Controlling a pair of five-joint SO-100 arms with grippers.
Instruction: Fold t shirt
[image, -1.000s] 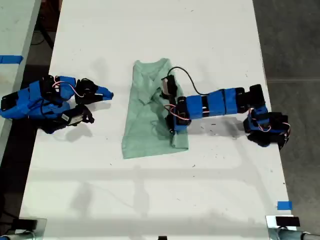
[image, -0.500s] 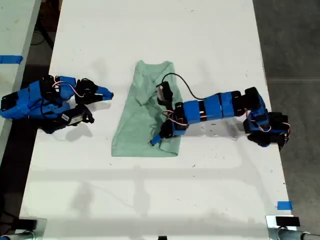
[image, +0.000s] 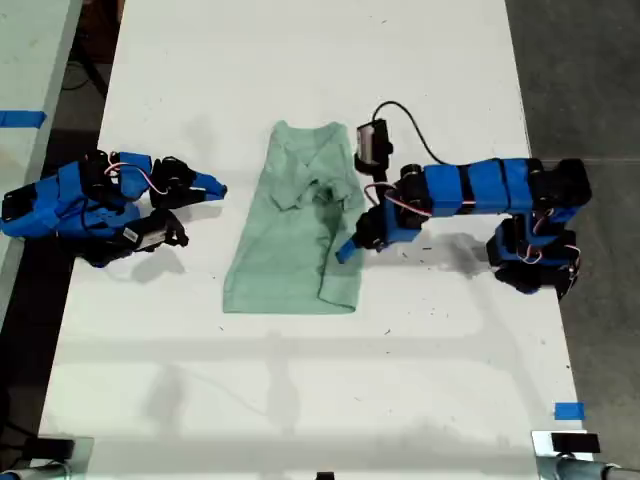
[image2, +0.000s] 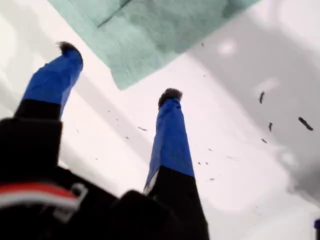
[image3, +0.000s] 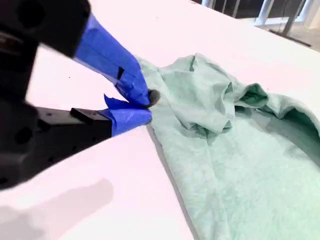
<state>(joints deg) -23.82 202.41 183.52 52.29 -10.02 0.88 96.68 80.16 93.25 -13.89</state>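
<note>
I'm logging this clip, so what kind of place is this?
Probably a robotics lab or test bench: a bare white table, two blue robot arms on it beside a mint t shirt, and blue tape marks.

The t shirt (image: 293, 235) is pale mint-green soft cloth, lying flat at the centre of the exterior view. The neckline end points toward the frame top, the hem toward the bottom. Its exterior-view right side is folded inward; bunched wrinkles sit near the collar.

table (image: 300, 60) open all round | obstacle: t shirt (image: 290, 240) (mid-table)
</note>
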